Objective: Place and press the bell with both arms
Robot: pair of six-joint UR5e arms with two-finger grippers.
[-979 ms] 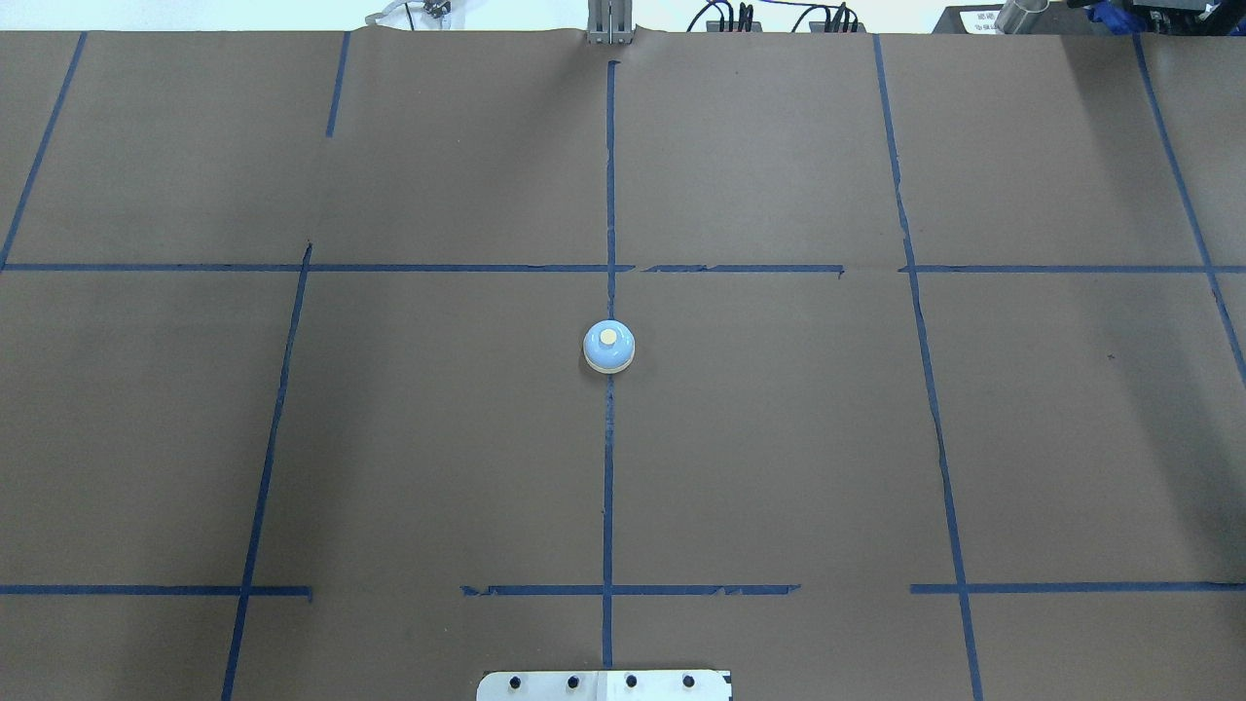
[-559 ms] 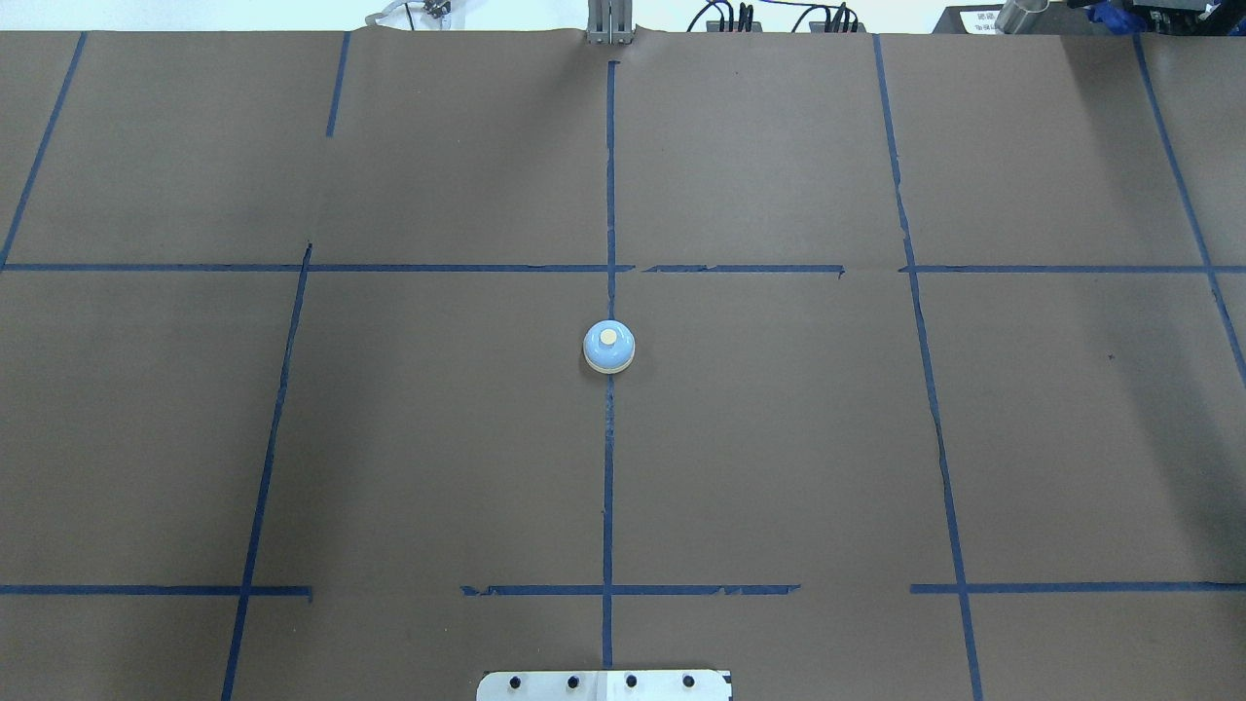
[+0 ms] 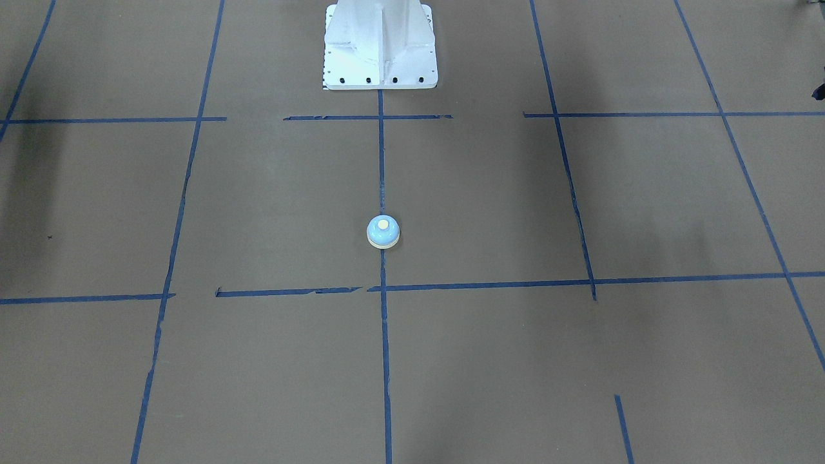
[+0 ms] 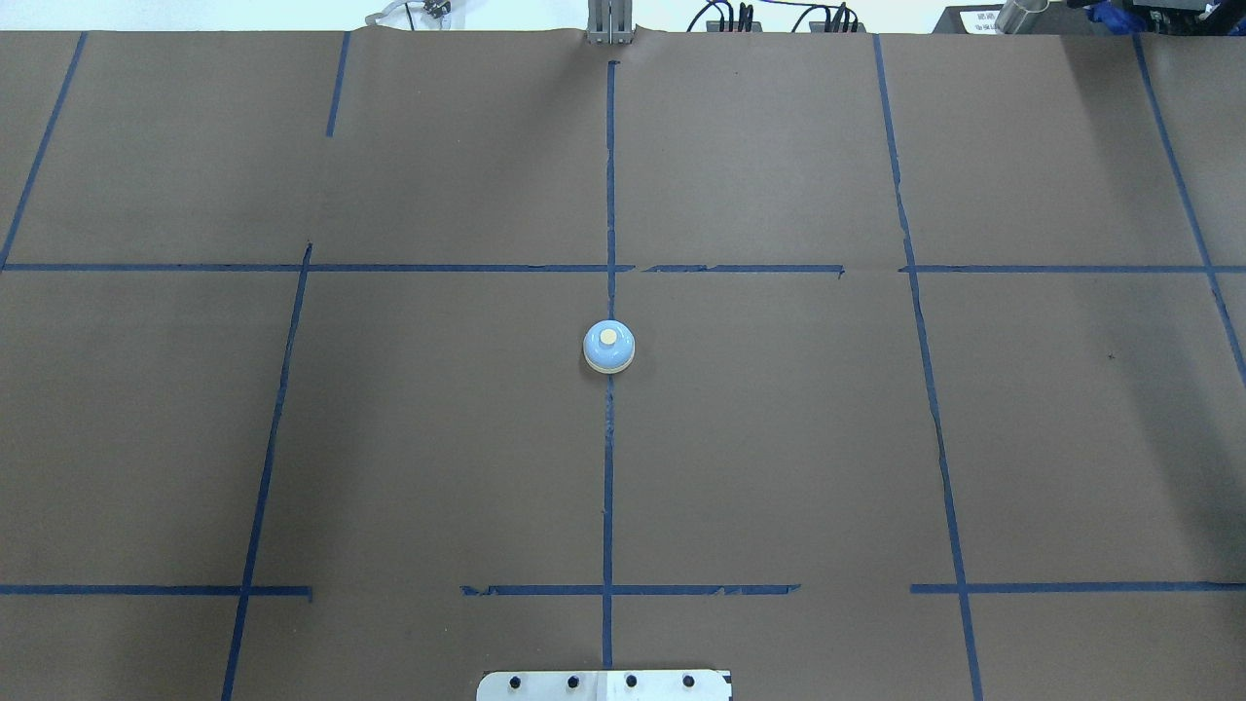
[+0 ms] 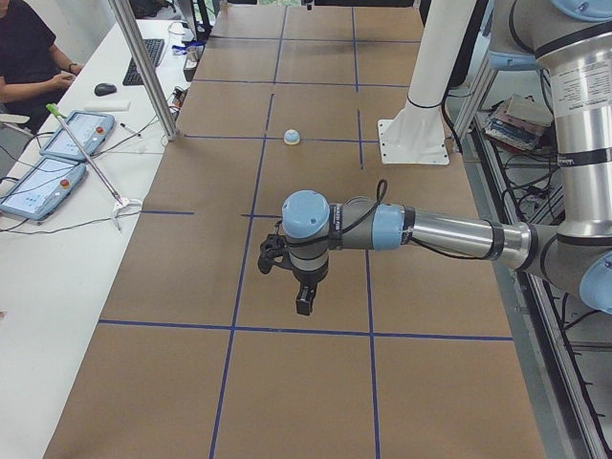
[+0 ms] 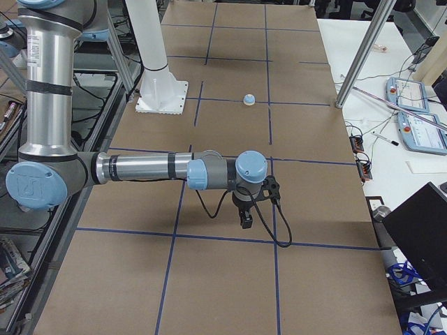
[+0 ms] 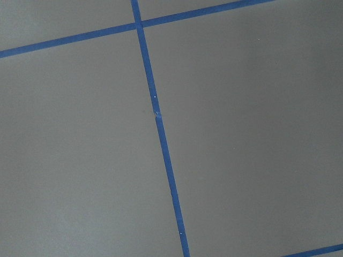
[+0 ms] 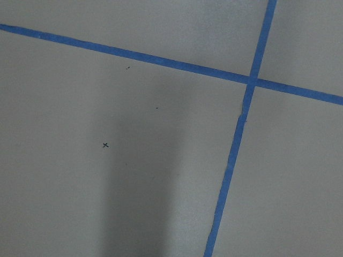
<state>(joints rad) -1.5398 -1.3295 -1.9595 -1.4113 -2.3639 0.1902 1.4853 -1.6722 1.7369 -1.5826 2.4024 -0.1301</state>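
The bell [image 4: 609, 347] sits upright mid-way across the desk [image 4: 779, 438] on the centre tape line [image 4: 608, 487], left gripper [image 5: 301, 306] and right gripper [image 6: 246, 222] hanging well apart from it at either end, spread or closed I cannot tell, so the pressing looks all ahead.

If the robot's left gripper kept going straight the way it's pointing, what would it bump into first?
Probably the brown paper-covered table: the black left gripper points down, and its wrist camera shows only paper and blue tape lines.

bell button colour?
Cream, on the light-blue dome of the bell; the button shows best in the overhead exterior view.
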